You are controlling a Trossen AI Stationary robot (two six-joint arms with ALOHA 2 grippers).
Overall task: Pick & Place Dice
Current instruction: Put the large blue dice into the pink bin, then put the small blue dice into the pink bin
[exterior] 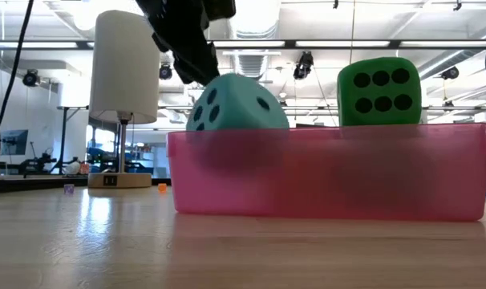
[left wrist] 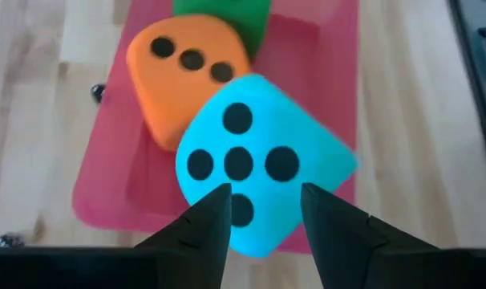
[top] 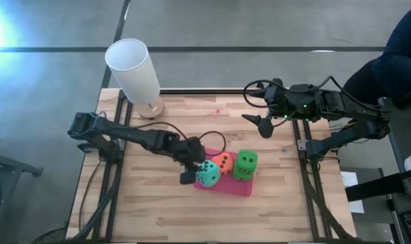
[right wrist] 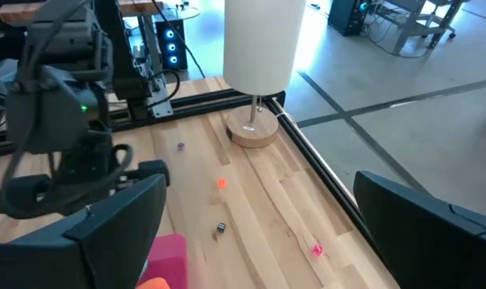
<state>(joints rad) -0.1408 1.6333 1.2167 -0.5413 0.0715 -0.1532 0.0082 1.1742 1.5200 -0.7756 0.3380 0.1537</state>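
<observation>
**Teal die at the tray's edge, left gripper around it**

The teal die [top: 207, 174] sits tilted at the 9 o'clock end of the pink tray [top: 238, 188], touching the orange die [top: 222, 163]; a green die [top: 245, 165] stands at the orange one's 3 o'clock. Only one green die can be made out from above.

The left gripper [left wrist: 263, 210] hangs over the teal die, its fingers [left wrist: 207, 221] parted and straddling the near corner. Whether the pads press the foam cannot be told. The step looks like setting this die in the tray, or just letting it go.

Next, the arm would need to lift straight up, fingers wide, so the soft die does not drag out over the rim.

The right gripper [top: 263, 125] waits with fingers spread at 1 o'clock from the tray, well apart.
</observation>
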